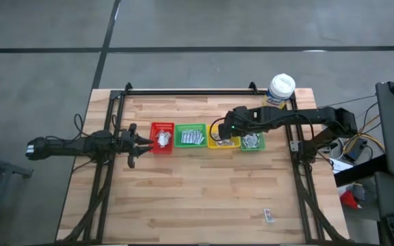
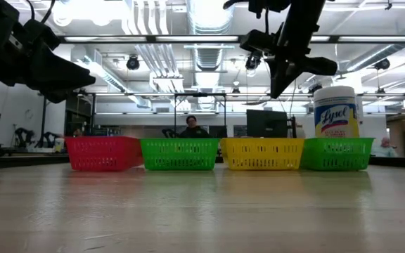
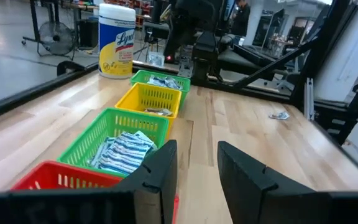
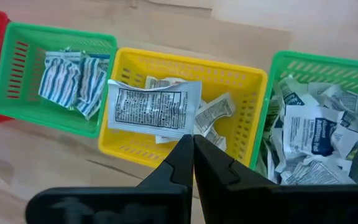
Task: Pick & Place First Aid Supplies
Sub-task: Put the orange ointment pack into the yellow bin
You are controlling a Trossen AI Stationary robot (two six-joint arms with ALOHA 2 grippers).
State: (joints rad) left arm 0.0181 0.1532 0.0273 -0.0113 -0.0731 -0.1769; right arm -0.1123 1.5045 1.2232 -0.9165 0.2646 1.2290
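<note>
Four small bins stand in a row on the wooden table: red (image 1: 162, 137), green (image 1: 191, 136), yellow (image 1: 221, 141) and green (image 1: 252, 141), each holding first aid sachets. My right gripper (image 4: 192, 144) hangs above the yellow bin (image 4: 247, 93), slanting down, shut on a white sachet with black print (image 4: 154, 107). My left gripper (image 3: 194, 165) stands open and level at the table's left, just short of the red bin (image 3: 55, 177), with nothing between its fingers. One sachet (image 1: 269, 216) lies alone on the table near the front right. My right gripper pinches the white printed sachet by its corner (image 4: 185, 132) between its two fingertips, coming from above and slanting down. The sachet spreads flat beyond the fingertips, lifted clear above the yellow bin's contents.
A yellow wipes tub with a white lid (image 1: 281, 89) stands at the far right behind the bins. The dark frame rails (image 1: 183, 92) run along the table's far edge and sides. Bare wood (image 1: 197, 198) lies between the bins and the near edge.
</note>
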